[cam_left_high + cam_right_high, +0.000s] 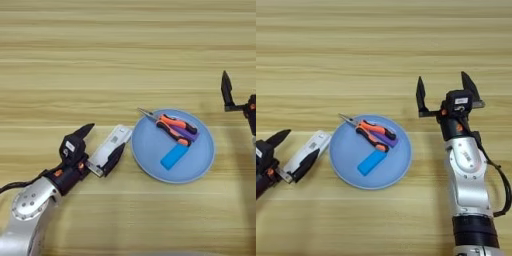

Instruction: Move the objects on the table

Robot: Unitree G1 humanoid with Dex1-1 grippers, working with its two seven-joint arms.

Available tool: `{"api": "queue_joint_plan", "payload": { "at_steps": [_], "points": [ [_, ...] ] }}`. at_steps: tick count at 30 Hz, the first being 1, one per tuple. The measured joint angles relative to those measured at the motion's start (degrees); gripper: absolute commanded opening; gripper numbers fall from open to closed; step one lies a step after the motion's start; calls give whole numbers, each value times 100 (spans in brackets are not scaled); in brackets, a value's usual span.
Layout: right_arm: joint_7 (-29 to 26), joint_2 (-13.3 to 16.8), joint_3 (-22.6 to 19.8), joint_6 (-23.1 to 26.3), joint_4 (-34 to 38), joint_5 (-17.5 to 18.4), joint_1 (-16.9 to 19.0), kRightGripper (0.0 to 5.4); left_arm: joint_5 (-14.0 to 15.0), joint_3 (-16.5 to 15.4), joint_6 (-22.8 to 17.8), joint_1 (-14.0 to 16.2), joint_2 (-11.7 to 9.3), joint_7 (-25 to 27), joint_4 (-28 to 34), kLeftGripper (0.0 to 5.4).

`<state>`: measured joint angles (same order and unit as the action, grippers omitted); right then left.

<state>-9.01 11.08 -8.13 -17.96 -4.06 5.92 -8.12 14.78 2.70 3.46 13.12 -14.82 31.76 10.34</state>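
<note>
Light wooden tabletop (125,50), horizontal grain stripes. Round pale-blue plate (150,155) at centre holds orange-and-black needle-nose pliers (174,128) on its far side, with a flat bright-blue rectangular block (174,157) just nearer. Left gripper (98,145), jaws spread wide around the near end of the long flat white bar (107,148), lying just left of the plate. Right gripper (448,92) right of the plate, jaws wide, holding nothing.
</note>
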Motion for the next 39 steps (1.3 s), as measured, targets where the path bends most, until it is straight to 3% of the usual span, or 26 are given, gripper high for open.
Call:
{"api": "queue_joint_plan", "payload": {
  "at_steps": [6, 8, 10, 15, 19, 24, 28, 35, 39],
  "points": [
    [-127, 62, -36, 2, 102, 55, -2, 540, -183, 225, 391, -196, 213, -107, -29, 536],
    [-166, 142, -71, 15, 120, 109, -4, 540, -300, 286, 529, -390, 347, -203, -118, 536],
    [-211, 226, -121, 68, 178, 142, -10, 540, -326, 279, 625, -727, 533, -406, -244, 536],
    [-297, 331, -146, 134, 239, 221, -69, 540, -478, 318, 735, -1374, 763, -640, -650, 536],
    [-391, 424, -149, 229, 397, 247, -111, 540, -548, 58, 872, -2090, 940, -1071, -1150, 536],
    [-495, 484, -139, 272, 526, 279, -127, 540, -602, -178, 1168, -2726, 945, -1327, -1530, 536],
    [-669, 621, -135, 388, 625, 396, -231, 540, -763, -355, 1427, -3001, 924, -1574, -1722, 536],
    [-1114, 721, -37, 888, 814, 767, -344, 540, -1049, -572, 1705, -3088, 876, -2018, -2053, 536],
    [-1440, 765, 133, 1163, 880, 904, -418, 540, -1346, -589, 2011, -3110, 729, -2183, -2227, 536]
  ]
}}
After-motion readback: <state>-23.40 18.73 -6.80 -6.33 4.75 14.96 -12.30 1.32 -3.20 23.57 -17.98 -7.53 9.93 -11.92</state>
